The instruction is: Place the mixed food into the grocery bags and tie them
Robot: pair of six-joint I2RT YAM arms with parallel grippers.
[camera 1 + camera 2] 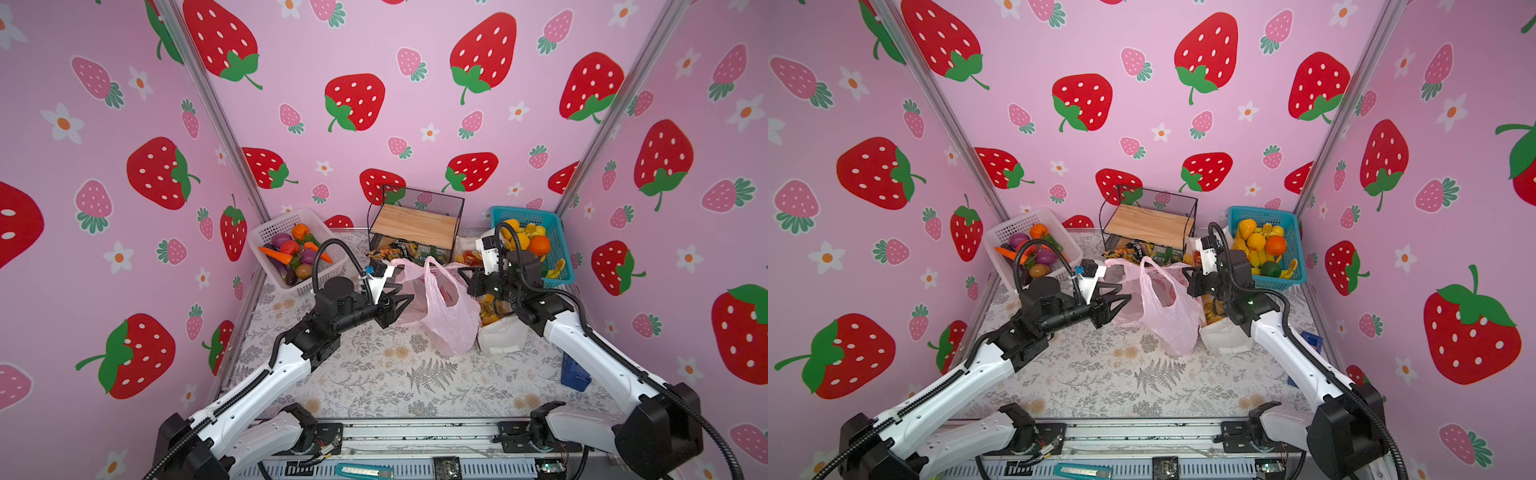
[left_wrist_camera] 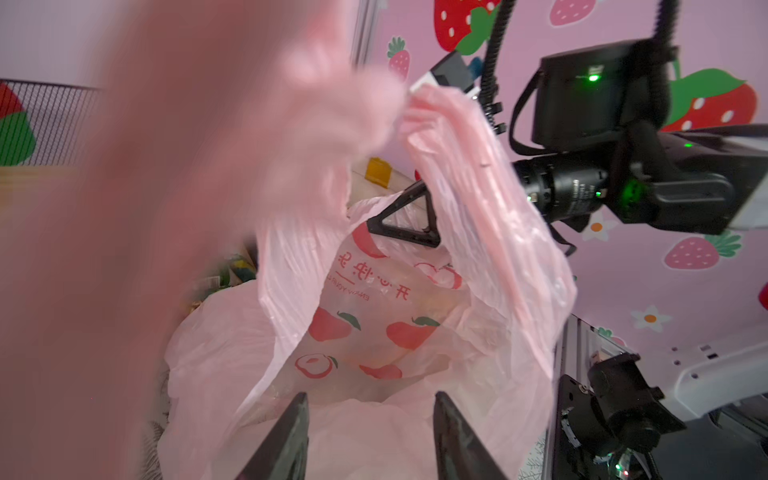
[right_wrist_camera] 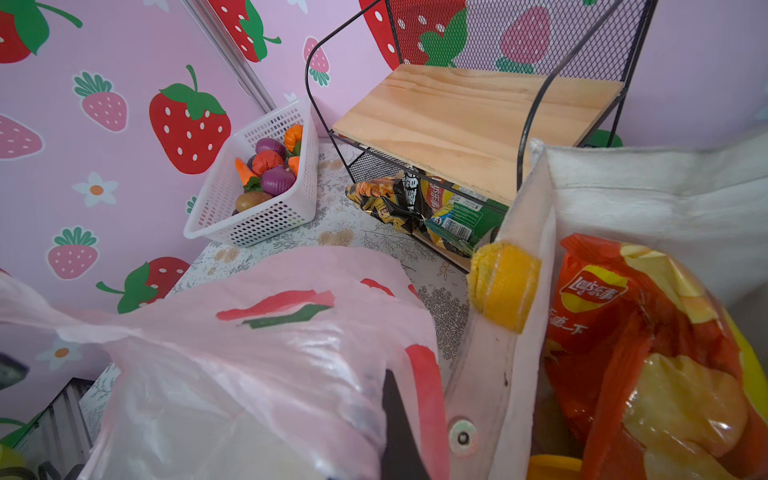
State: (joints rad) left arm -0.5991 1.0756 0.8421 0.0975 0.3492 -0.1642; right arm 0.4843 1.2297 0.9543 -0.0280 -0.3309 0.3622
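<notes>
**Right gripper pinching pink bag; left one open at its mouth**

The right gripper [image 1: 462, 272] is sitting fully closed, pinching thin plastic at the rim of the pink bag [image 1: 449, 316], approx 2 o'clock on the bag. In the left wrist view one of its fingers [image 2: 403, 235] is showing inside the bag mouth, w/ a handle draping up past it. The left gripper [image 1: 405, 305] is hanging at the bag's 9 o'clock w/ jaws roughly half apart, gripping nothing. Its fingertips [image 2: 286, 440] are framing the open mouth, plastic lying beyond them, unclamped.

The pink bag is standing upright mid-table [image 1: 395, 374], mouth gaping, peach print showing on the inner wall; contents too hazy to tell. Right against it at 3 o'clock the white tote [image 1: 503, 336] is standing open. Its yellow handle [image 3: 503, 282] is folding over the rim, and a red-orange snack packet [image 3: 602, 311] is lying inside.

Further out, seen from the bag:
- **10 o'clock:** the white basket [image 1: 266, 232] is holding the toy vegetables [image 1: 291, 249]: carrots, tomato, purple & brown pcs.
- **12 o'clock:** a wire rack [image 1: 415, 226] w/ wooden shelf is standing by the back wall, more snack packets [image 3: 407, 203] lying under it.
- **2 o'clock:** behind the right arm, a blue basket [image 1: 555, 235] is holding yellow-orange fruit [image 1: 528, 241].
</notes>
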